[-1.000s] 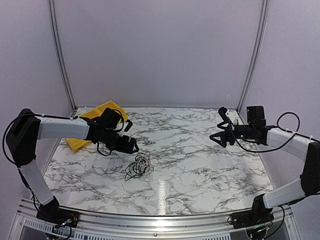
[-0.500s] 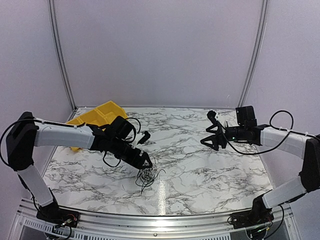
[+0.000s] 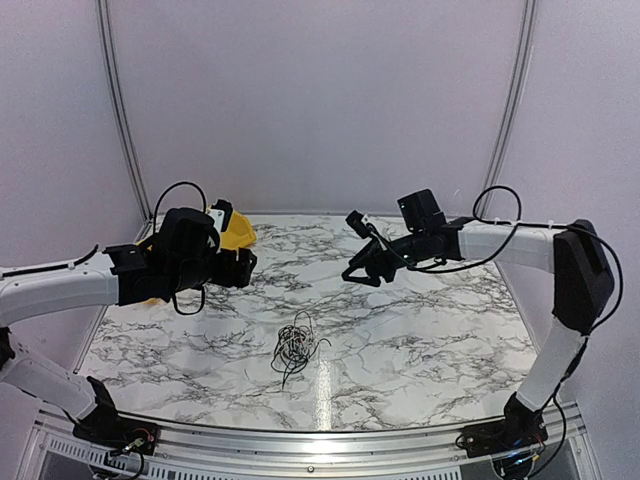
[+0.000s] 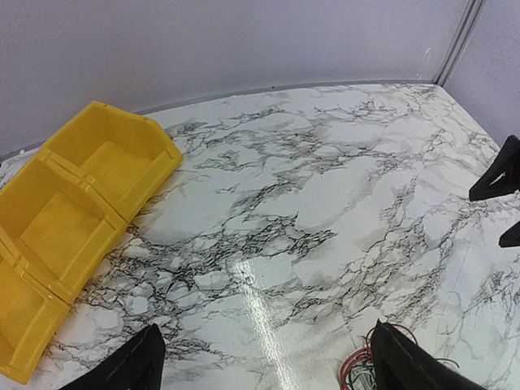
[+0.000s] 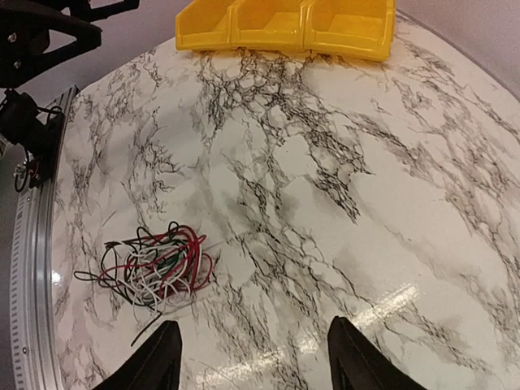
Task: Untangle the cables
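The cables (image 3: 295, 347) lie loose on the marble table (image 3: 420, 340) near its front middle, a small tangle of thin red, white, black and green wires (image 5: 158, 264). My left gripper (image 3: 246, 268) hangs open above the table to the back left of them, holding nothing. In the left wrist view its fingers (image 4: 142, 364) stand wide apart, and the red loops of the cables (image 4: 360, 372) peek out beside the right finger. My right gripper (image 3: 358, 250) is open in the air behind and to the right of the tangle, with only bare marble between its fingers (image 5: 357, 357).
A yellow bin (image 3: 236, 232) with divided compartments (image 4: 73, 203) sits at the back left corner, partly hidden by the left arm. Grey walls and metal posts (image 3: 120, 110) enclose the table. An aluminium rail (image 3: 300, 440) runs along the front edge.
My left arm went down to the cables, then lifted and drew back toward the bin with nothing in it. The tangle sits slightly nearer the front. My right arm swung left toward the centre, jaws narrowing somewhat.
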